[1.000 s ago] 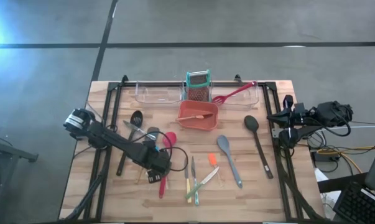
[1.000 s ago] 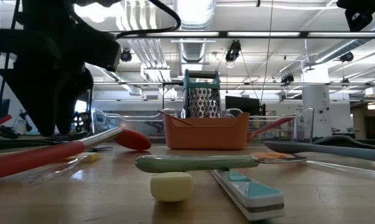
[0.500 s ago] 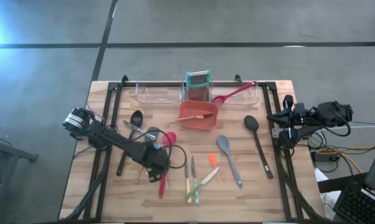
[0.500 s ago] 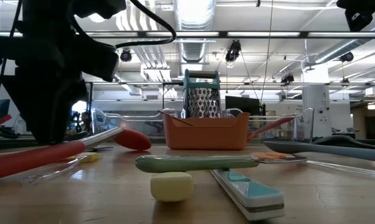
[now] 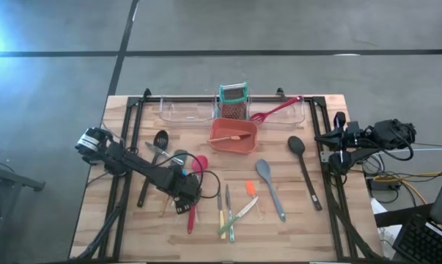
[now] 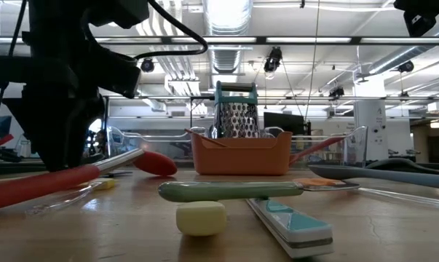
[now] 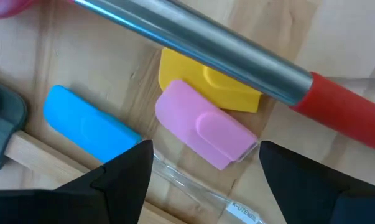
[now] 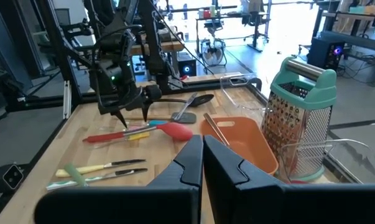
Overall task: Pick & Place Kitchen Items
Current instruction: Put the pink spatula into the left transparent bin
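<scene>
My left gripper (image 5: 182,204) points down, open, over a cluster of small scrapers near the table's left front. In the left wrist view (image 7: 203,180) its fingers stand on either side of the pink scraper (image 7: 206,132) without touching it. A yellow scraper (image 7: 209,84) and a blue scraper (image 7: 87,127) lie flat beside the pink one. The red spoon (image 5: 196,191) with its steel shaft (image 7: 193,40) lies across the yellow one. My right gripper (image 8: 203,163) is shut and waits at the table's right edge (image 5: 339,139).
The red-orange bin (image 5: 233,137) stands mid-table before the teal grater (image 5: 233,101) and a clear tray (image 5: 184,110) holding a red spatula (image 5: 275,110). A black spoon (image 5: 304,169), a grey spoon (image 5: 270,187), an orange scraper (image 5: 249,188), knives (image 5: 228,214) and a black slotted spatula (image 5: 153,165) lie around.
</scene>
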